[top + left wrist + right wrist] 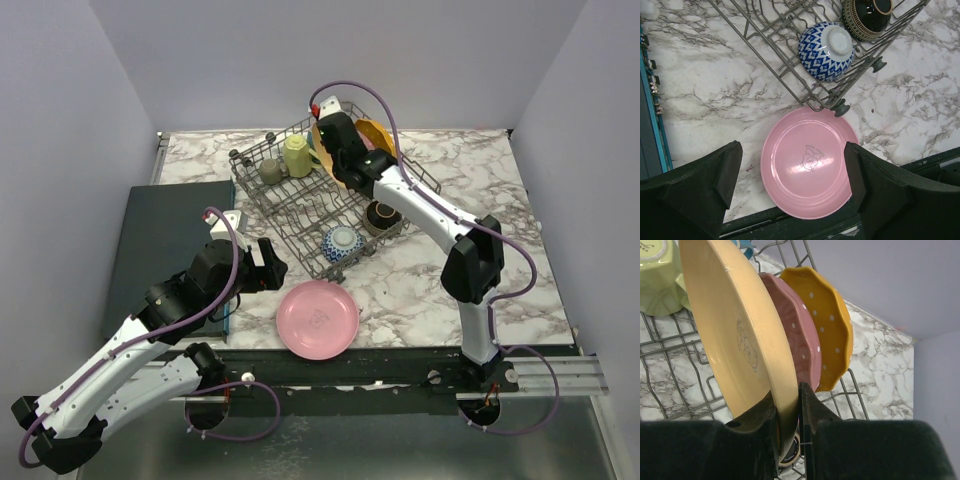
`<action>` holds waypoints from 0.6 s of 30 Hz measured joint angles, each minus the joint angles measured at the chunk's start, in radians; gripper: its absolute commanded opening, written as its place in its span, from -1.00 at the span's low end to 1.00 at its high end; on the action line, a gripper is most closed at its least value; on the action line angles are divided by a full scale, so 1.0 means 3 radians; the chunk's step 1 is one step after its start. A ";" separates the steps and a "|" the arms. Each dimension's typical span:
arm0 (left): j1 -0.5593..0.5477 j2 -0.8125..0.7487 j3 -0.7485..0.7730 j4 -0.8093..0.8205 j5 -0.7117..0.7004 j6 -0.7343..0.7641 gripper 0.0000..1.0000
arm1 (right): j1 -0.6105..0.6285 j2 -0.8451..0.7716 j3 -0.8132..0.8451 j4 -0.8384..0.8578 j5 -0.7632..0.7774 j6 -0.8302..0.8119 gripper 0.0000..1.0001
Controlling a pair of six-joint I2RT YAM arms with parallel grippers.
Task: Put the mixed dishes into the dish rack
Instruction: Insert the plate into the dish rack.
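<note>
The grey wire dish rack (262,197) stands at mid-table. My right gripper (338,140) is shut on the rim of a peach plate (735,335), held upright among the tines. Its fingertips (788,415) pinch the plate's upper edge. Behind it stand a pink white-dotted scalloped plate (796,342) and an orange dotted scalloped plate (827,322). A pink plate (318,318) lies flat on the marble near the front edge. My left gripper (270,262) is open and empty above it, its jaws (792,172) framing the plate (807,160) without touching it.
A blue-patterned bowl (342,241) and a dark brown bowl (382,215) sit in the rack's near corner. An olive mug (270,172) and a yellow mug (297,155) sit at its far left. A dark mat (160,240) lies to the left.
</note>
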 measured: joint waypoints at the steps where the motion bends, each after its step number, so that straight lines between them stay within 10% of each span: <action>1: 0.0001 0.0001 0.0000 0.0000 -0.0001 0.0000 0.80 | -0.0001 0.0006 0.0000 -0.0004 -0.0005 0.0005 -0.99; 18: 0.0001 0.0001 0.0000 0.0001 -0.0003 0.0000 0.81 | -0.0055 0.0158 -0.0097 -0.0093 -0.0155 0.0128 -0.99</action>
